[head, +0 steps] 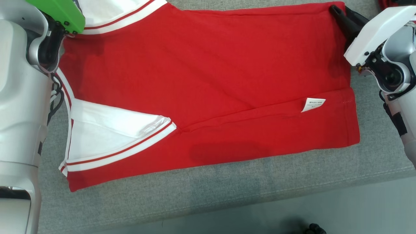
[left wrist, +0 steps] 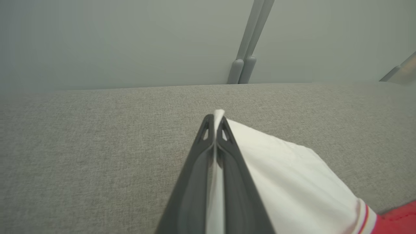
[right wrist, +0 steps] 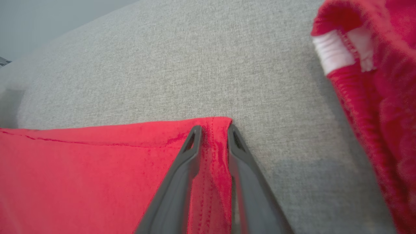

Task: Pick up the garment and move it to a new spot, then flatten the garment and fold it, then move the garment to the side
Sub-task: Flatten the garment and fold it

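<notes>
Red garment [head: 208,81] lies spread on the grey cushion [head: 227,195], so I reckon I'm on the fold step. My left gripper [left wrist: 214,122] has its jaws pinching the white sleeve [left wrist: 292,182]. The right gripper [right wrist: 213,133] straddles the hem corner [right wrist: 217,125] with jaws narrow, can't tell if it's biting yet, so next I'd want a firm bite, then lift both evenly.

1. Left forearm [head: 19,97]: smooth silver-grey shell; bright green cover [head: 60,13] with black screws.
2. Cables [head: 56,97]: black, looped beside left forearm.
3. Right wrist cover [head: 377,32]: white, angular; round black joint in silver housing.
4. Fingers [left wrist: 191,182]: long, dark grey, tapered, slotted near tips.
</notes>
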Controlling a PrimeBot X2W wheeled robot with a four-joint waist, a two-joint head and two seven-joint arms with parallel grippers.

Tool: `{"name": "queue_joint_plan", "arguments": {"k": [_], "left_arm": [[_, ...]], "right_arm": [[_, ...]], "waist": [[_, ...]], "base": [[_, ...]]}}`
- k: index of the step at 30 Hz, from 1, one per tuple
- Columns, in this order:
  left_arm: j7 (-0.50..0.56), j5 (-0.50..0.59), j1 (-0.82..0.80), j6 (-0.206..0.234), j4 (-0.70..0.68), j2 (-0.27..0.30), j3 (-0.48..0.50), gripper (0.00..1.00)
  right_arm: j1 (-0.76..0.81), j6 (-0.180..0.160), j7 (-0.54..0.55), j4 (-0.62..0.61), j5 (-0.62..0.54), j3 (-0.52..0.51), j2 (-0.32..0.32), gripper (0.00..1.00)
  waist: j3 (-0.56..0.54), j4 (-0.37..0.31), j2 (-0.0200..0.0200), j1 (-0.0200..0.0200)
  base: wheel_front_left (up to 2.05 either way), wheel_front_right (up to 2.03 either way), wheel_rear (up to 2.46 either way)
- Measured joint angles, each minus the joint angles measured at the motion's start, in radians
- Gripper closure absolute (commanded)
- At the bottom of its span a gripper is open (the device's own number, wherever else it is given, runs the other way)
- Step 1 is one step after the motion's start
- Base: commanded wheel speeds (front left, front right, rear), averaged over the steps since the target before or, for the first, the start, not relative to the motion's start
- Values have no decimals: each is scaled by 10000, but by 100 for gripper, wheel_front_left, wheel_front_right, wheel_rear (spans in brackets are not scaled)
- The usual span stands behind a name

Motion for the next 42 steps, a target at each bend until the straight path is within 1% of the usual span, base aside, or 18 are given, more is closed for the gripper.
{"name": "queue_joint_plan", "arguments": {"k": [2,3,5,10,15,18,21,25,27,30,36,42], "left_arm": [[-19,-81,9,0,19,2,52,100],[-44,-119,35,-2,31,-2,69,100],[-96,-207,110,-6,59,4,113,100],[-362,-560,360,-88,19,40,399,100],[-892,-746,805,-123,-309,132,610,100],[-1275,-974,1384,-123,-587,142,692,100],[-1630,-1179,2071,-125,-905,111,717,100],[-2161,-1317,3062,-173,-1369,44,763,100],[-2232,-1381,3539,-178,-1624,6,767,100],[-2349,-1392,3973,-180,-1910,-31,803,100],[-2462,-1496,5261,-180,-2978,-230,897,100],[-2464,-1563,6659,-180,-4119,-240,951,100]], "right_arm": [[-83,15,-2,144,-2,29,63,75],[-122,46,-15,211,-6,48,96,86],[-166,90,-102,313,-84,98,144,100],[-200,213,-449,510,-194,159,303,100],[-207,397,-999,546,-276,209,462,100],[-124,443,-1392,560,-274,215,575,100],[168,531,-1831,564,-268,142,543,100],[757,543,-2466,564,-245,-17,522,100],[1053,614,-2757,562,-244,-92,479,100],[1337,617,-3041,554,-226,-153,456,100],[2170,704,-3795,355,-13,-222,468,100],[3014,706,-4360,134,56,-213,474,100]], "waist": [[-22,15,0,0],[-42,22,0,0],[-93,33,0,0],[-256,8,0,0],[-476,-79,0,0],[-656,-131,0,0],[-869,-153,0,0],[-1183,-126,0,0],[-1349,-85,0,0],[-1516,-30,0,0],[-2071,184,0,0],[-2645,431,0,0]], "base": [[0,0,0],[0,0,0],[0,0,0],[0,0,0],[0,0,0],[0,0,0],[0,0,0],[0,0,0],[0,0,0],[0,0,0],[0,0,0],[0,0,0]]}}
